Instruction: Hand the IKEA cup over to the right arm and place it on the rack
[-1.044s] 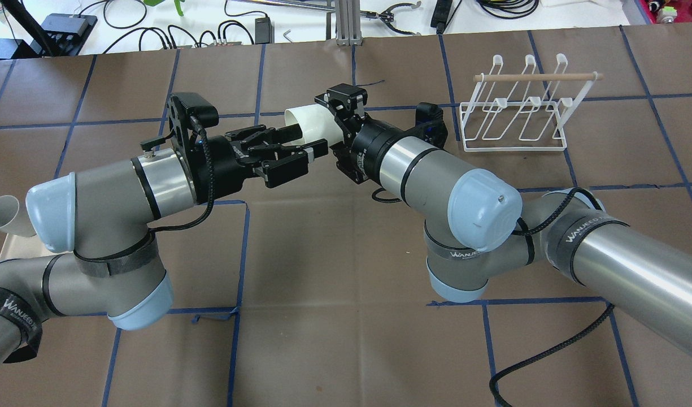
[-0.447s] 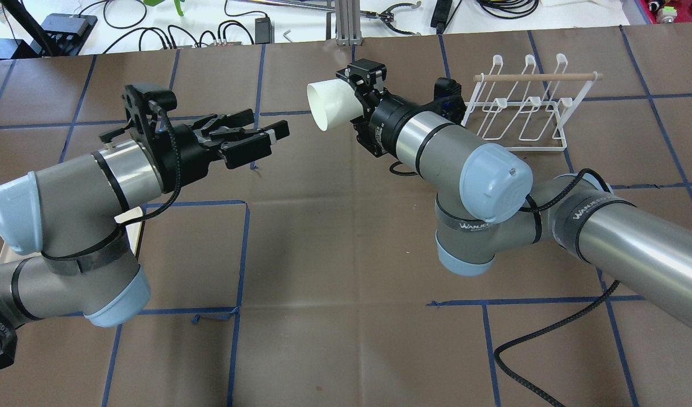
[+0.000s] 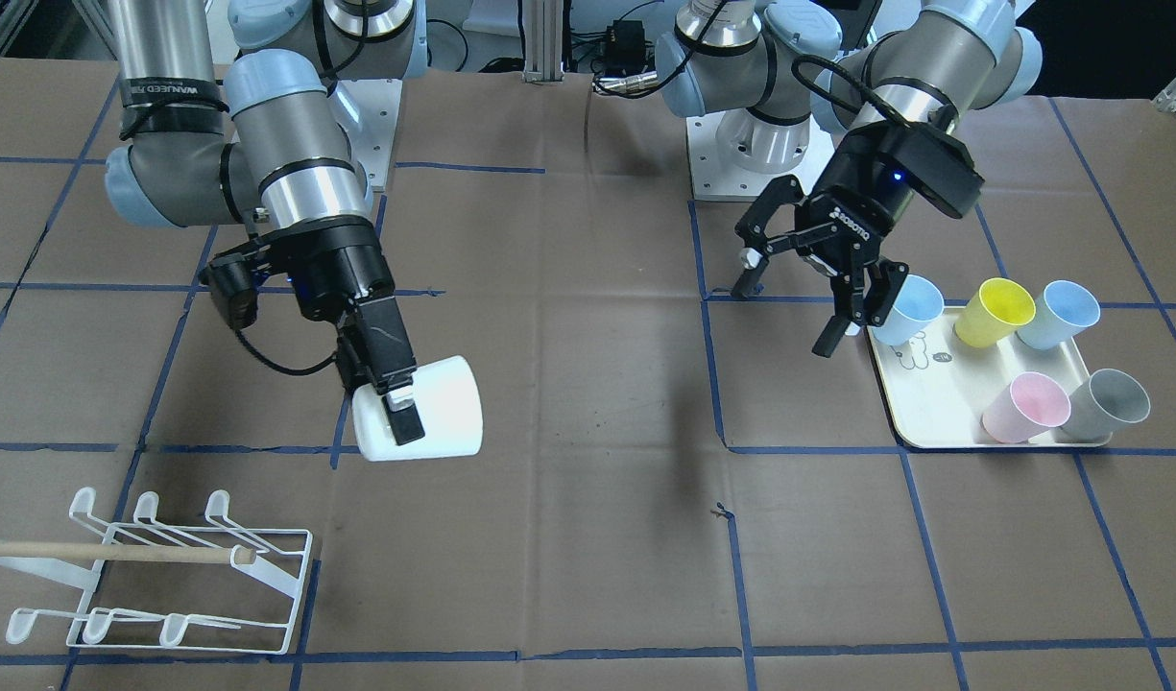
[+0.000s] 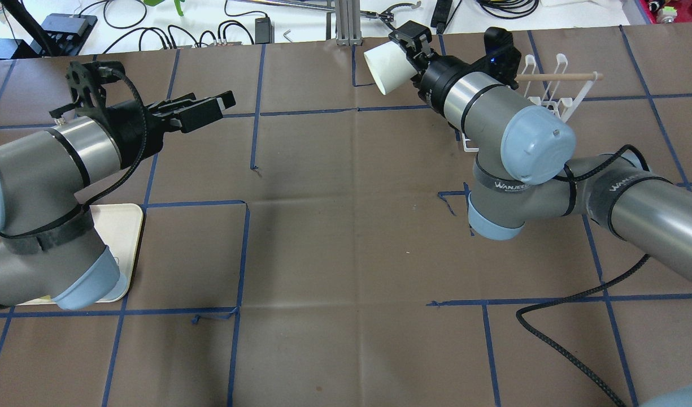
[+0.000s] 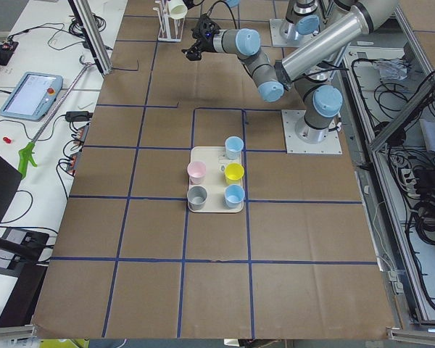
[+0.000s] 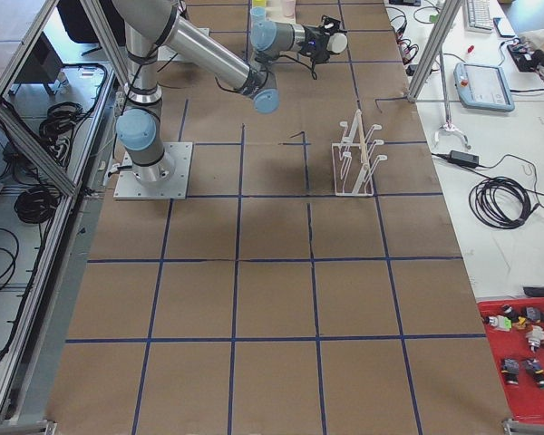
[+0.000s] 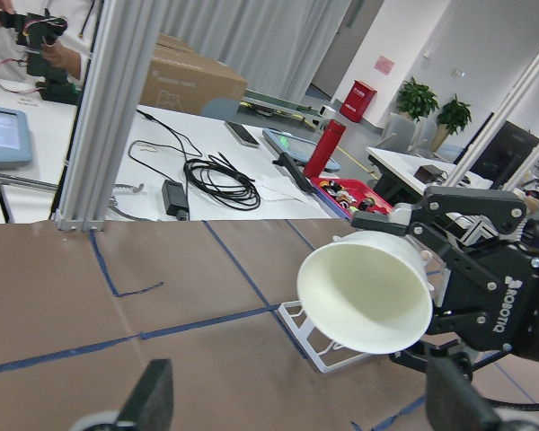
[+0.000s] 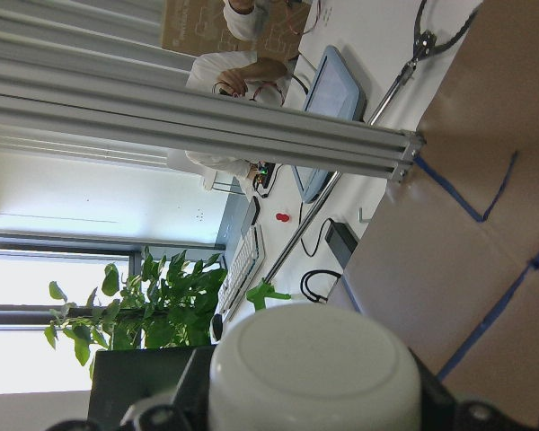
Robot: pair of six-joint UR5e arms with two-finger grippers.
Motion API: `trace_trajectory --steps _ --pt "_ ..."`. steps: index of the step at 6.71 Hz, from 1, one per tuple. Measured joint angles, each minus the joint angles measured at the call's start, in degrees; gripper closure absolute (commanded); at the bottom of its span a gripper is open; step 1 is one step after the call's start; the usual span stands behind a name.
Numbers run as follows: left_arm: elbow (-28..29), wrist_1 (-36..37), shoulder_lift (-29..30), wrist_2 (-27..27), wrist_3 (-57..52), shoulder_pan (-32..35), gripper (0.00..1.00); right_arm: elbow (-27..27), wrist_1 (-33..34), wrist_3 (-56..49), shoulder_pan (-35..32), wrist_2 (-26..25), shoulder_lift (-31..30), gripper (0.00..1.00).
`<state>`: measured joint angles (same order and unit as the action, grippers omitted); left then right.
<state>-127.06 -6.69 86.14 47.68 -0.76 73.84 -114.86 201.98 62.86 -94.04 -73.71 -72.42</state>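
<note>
My right gripper is shut on the white IKEA cup by its base and holds it on its side in the air, mouth away from the wrist. In the front view the cup hangs above the paper, up and right of the white wire rack. From overhead the rack is partly hidden behind the right arm. My left gripper is open and empty, well away to the left. The left wrist view shows the cup's open mouth and the rack behind it.
A cream tray at the robot's left holds several cups: two blue, a yellow, a pink and a grey. My left gripper is high in the air, well away from the tray's cups. Brown paper with blue tape lines covers the table.
My left gripper has drawn back to the left, away from the cup. My right arm has carried the cup farther away and to the right, toward the rack.
</note>
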Motion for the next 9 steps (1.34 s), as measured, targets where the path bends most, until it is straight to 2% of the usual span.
trace_trajectory --steps 2,4,5,7,9 --pt "9.38 -17.32 0.31 13.18 2.12 2.82 0.0 3.23 0.32 -21.73 3.3 -5.08 3.51 0.9" --pt "22.02 -42.29 1.24 26.94 4.63 8.51 0.0 6.58 3.72 -39.99 6.72 -8.16 6.74 0.89" --pt "28.29 -55.8 1.78 31.72 5.0 10.08 0.0 8.05 4.63 -47.04 8.4 -8.55 8.6 0.89" --pt "36.26 -77.27 2.31 37.07 5.08 11.14 0.0 9.06 5.51 -56.46 10.69 -8.89 11.61 0.89" --pt "37.07 -85.62 1.1 39.45 3.36 11.62 0.0 9.67 5.74 -60.12 11.65 -8.91 13.84 0.89"
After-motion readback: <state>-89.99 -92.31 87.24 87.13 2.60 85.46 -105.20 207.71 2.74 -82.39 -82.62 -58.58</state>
